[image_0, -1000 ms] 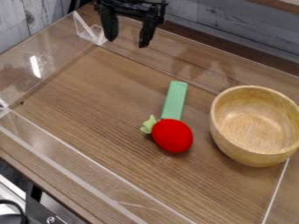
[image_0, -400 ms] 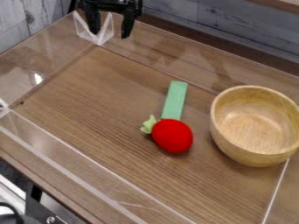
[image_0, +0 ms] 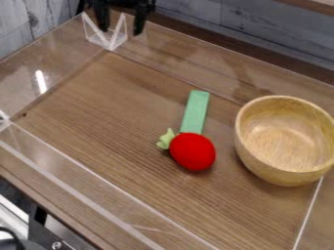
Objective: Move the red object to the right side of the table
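The red object [image_0: 193, 151], a small ball-like toy fruit with a light green tuft on its left, rests on the brown wood-grain table [image_0: 104, 107] near the middle. My gripper [image_0: 116, 22] hangs at the top left of the view, far from the fruit, close to the back left acrylic wall. Its two dark fingers stand open with nothing between them. Most of the arm above it is cut off by the frame's top edge.
A flat green bar [image_0: 196, 110] lies just behind the red fruit. A round light wooden bowl [image_0: 284, 139] stands to the fruit's right. Low clear acrylic walls [image_0: 53, 59] border the tabletop.
My gripper has moved left along the back of the table, from just right of the back left corner to the corner, still open. The fruit, bar and bowl have not moved.
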You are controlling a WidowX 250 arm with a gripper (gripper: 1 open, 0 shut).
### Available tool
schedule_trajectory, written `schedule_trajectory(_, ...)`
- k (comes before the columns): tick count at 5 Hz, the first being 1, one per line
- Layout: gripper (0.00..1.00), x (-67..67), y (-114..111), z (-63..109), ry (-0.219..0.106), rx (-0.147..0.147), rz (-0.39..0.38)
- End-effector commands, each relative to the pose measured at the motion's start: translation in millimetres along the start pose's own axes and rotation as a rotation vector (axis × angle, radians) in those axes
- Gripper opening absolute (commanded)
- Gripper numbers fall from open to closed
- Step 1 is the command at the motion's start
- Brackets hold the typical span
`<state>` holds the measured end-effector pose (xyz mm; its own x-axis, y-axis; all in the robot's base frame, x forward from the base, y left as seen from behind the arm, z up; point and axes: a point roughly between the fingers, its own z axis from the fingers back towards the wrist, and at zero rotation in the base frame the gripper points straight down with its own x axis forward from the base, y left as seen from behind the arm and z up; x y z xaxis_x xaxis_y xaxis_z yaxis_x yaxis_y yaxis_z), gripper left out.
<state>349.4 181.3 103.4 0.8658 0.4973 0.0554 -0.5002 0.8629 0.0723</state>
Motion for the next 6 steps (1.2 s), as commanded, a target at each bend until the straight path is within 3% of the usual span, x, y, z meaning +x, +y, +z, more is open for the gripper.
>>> schedule_trajectory(1, 1.0, 9.0, 15.4, 23.6, -0.077, 0.012, -0.013)
schedule_trajectory(3, 1.0, 2.9, -11.1, 36.4, -0.081, -0.005, 0.004)
schedule_trajectory(5, 1.0, -7.7, -18.9, 45.1, -0.093, -0.031, -0.099)
schedule_trajectory(6, 1.0, -18.7, -21.1, 43.9, -0.093, -0.037, -0.066)
